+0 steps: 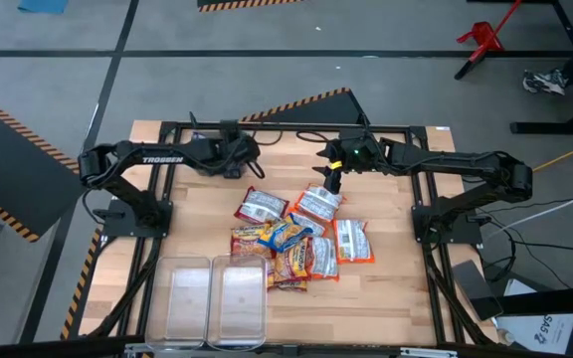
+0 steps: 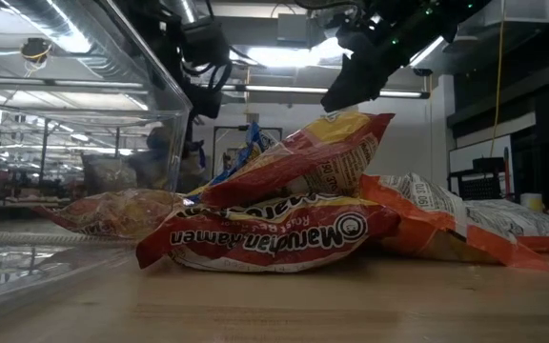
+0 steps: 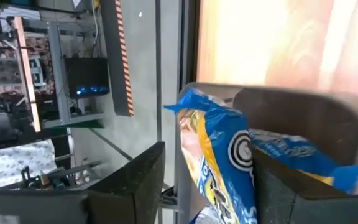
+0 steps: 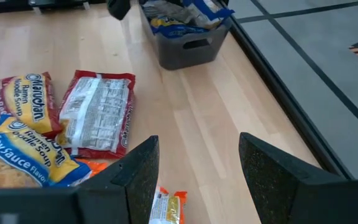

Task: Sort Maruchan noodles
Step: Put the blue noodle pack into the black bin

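Left gripper (image 1: 239,151): over the grey bin (image 4: 182,38) at the far edge of the table. Its wrist view shows a blue packet (image 3: 219,158) lying against one finger (image 3: 303,186) with a clear gap to the other, so the jaws look parted; whether the packet has fully dropped free you cannot tell.

Grey bin: already holds blue-and-yellow packets, seen past the right arm's fingers. You are mid-drop of a blue one, by my reading.

Doing it well: keep the jaws wide and hold over the bin until the packet slides off. Crinkly wrap can cling to a finger; lift straight up so nothing drags over the bin wall.

Right gripper (image 1: 333,177): right of the grey bin, hanging above the far end of the pile. Fingers apart, nothing between them.

Pile of noodle packets (image 1: 296,234): mid-table, nearer you than the grey bin. Red, orange-and-white and a blue soy sauce packet (image 4: 23,158) overlap loosely.

Clear bins (image 1: 217,298): two side by side at the near edge, past the pile from the grey bin.

Next pick: favour a packet lying on top, to avoid lifting two at once.
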Controlling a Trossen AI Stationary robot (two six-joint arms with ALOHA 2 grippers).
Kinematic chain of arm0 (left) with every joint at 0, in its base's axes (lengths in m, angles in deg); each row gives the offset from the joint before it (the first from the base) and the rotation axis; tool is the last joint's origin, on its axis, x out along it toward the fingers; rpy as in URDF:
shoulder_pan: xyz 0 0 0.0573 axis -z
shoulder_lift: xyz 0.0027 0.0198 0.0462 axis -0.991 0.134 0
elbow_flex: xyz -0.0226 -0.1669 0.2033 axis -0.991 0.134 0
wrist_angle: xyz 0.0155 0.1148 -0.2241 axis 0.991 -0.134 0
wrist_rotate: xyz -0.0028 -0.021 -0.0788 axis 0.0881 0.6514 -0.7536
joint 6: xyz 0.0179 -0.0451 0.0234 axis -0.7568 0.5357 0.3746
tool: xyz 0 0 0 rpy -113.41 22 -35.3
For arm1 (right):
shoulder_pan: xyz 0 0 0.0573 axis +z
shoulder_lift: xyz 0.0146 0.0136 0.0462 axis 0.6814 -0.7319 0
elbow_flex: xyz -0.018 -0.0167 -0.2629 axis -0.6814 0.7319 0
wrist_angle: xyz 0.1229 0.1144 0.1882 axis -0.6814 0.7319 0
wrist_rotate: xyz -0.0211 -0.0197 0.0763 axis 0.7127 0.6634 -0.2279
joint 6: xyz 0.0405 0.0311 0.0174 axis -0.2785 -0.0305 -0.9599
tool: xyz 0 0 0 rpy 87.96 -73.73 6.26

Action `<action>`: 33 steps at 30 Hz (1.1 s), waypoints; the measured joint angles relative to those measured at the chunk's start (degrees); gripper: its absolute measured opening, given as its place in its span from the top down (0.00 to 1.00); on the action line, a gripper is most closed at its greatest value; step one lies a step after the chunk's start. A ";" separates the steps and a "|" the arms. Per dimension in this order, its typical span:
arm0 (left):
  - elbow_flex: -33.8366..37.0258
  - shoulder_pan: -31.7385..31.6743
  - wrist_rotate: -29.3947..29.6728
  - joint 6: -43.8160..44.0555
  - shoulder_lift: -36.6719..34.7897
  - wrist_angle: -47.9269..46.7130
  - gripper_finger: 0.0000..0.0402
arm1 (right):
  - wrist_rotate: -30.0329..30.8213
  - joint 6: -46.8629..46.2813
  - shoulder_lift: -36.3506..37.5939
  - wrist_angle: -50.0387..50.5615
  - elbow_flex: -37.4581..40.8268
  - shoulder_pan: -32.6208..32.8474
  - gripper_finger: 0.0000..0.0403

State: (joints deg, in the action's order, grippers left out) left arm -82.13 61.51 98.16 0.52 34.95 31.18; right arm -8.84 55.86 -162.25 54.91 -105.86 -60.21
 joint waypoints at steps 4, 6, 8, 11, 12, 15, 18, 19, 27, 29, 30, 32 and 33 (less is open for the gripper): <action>0.00 2.78 2.03 4.04 0.00 -0.18 0.49 | 0.00 0.03 0.00 0.02 0.00 0.00 0.49; 0.00 4.14 4.24 7.46 -0.04 -0.16 0.49 | 0.00 0.05 0.00 -0.01 0.00 0.00 0.49; 0.00 5.03 4.54 11.19 -0.41 -0.35 0.49 | 0.00 0.05 0.00 -0.01 0.00 0.00 0.49; -0.02 5.39 2.14 19.48 -0.70 -1.68 0.49 | 0.00 0.07 0.00 -0.01 0.00 0.00 0.49; -0.02 5.44 1.04 23.54 -0.74 -2.75 0.49 | 0.00 0.07 0.00 -0.01 0.00 0.00 0.49; -0.02 5.98 -1.55 36.11 -1.54 -3.96 0.49 | 0.00 0.07 0.00 -0.01 0.00 0.00 0.49; -0.02 8.04 -3.16 46.06 -2.66 -3.32 0.49 | 0.01 0.23 -0.05 -0.03 0.00 -0.01 0.49; -0.02 8.80 -3.22 48.55 -3.09 -3.24 0.49 | 0.01 0.36 -0.21 -0.12 0.00 -0.01 0.49; -0.02 9.64 -2.38 56.44 -3.58 -4.12 0.49 | -0.38 1.79 -1.13 -2.69 0.08 0.00 0.49; -0.02 9.54 -2.61 59.15 -3.58 -4.08 0.49 | -0.44 2.34 -1.31 -2.40 0.05 0.00 0.49; -0.02 9.56 -2.63 60.89 -3.58 -4.06 0.49 | -0.44 2.54 -1.33 -2.11 0.07 0.00 0.49; -0.02 9.65 -2.87 64.13 -3.58 -3.97 0.49 | -0.42 2.85 -1.42 -2.27 0.07 -0.02 0.49; -0.02 9.84 -2.99 65.59 -3.58 -3.83 0.49 | -0.42 2.85 -1.44 -2.21 0.07 -0.01 0.49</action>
State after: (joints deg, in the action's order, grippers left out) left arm -82.15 71.35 95.17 66.11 31.37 27.34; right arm -9.26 58.71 -163.69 52.70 -105.80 -60.22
